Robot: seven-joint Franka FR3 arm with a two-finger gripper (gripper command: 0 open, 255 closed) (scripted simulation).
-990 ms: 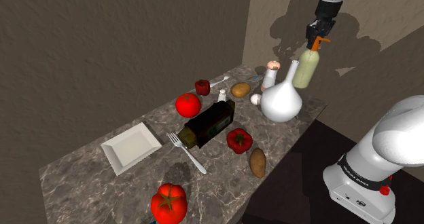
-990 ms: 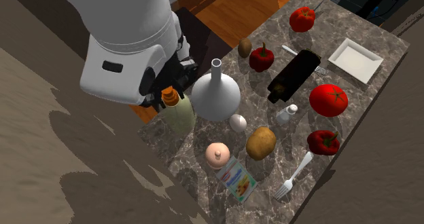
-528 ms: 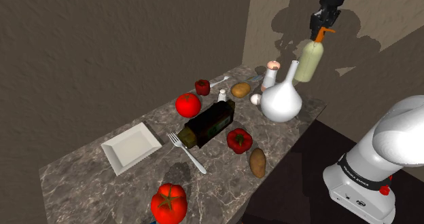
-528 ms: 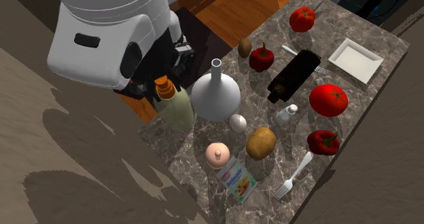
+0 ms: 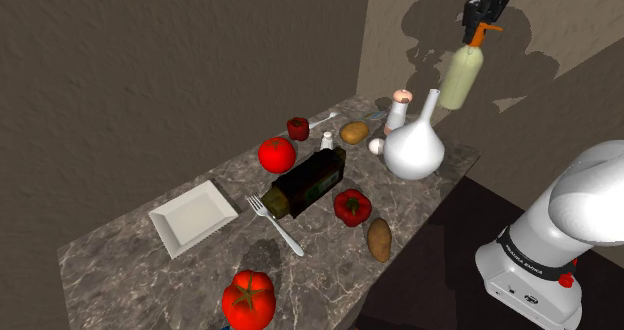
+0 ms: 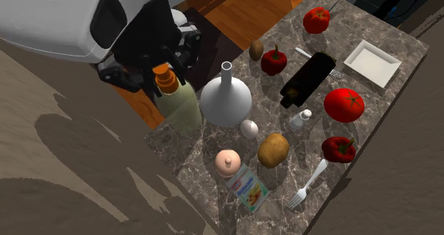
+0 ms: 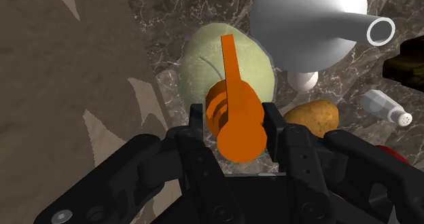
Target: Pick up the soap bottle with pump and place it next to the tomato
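Note:
A pale green soap bottle (image 5: 461, 76) with an orange pump (image 5: 482, 33) hangs in the air above the far end of the marble counter (image 5: 130, 268). My gripper (image 5: 487, 16) is shut on the pump's neck. In the wrist view the fingers (image 7: 197, 122) clasp the orange pump (image 7: 234, 114), with the bottle's body (image 7: 197, 66) below. The bottle (image 6: 178, 107) and gripper (image 6: 162, 64) hang beside the white flask (image 6: 226, 98). One tomato (image 5: 277, 154) lies mid-counter near the wall; a second tomato (image 5: 248, 298) lies at the near end.
The white flask (image 5: 414, 148) stands beside the bottle. A dark bottle (image 5: 310, 181) lies mid-counter, with red peppers (image 5: 352, 206), potatoes (image 5: 379, 239), a fork (image 5: 275, 226), a white plate (image 5: 193, 216), a salt shaker (image 5: 326, 139) and a pink mill (image 5: 400, 106).
The gripper has risen with the soap bottle, lifting it higher above the counter's far end. Nothing on the counter has moved.

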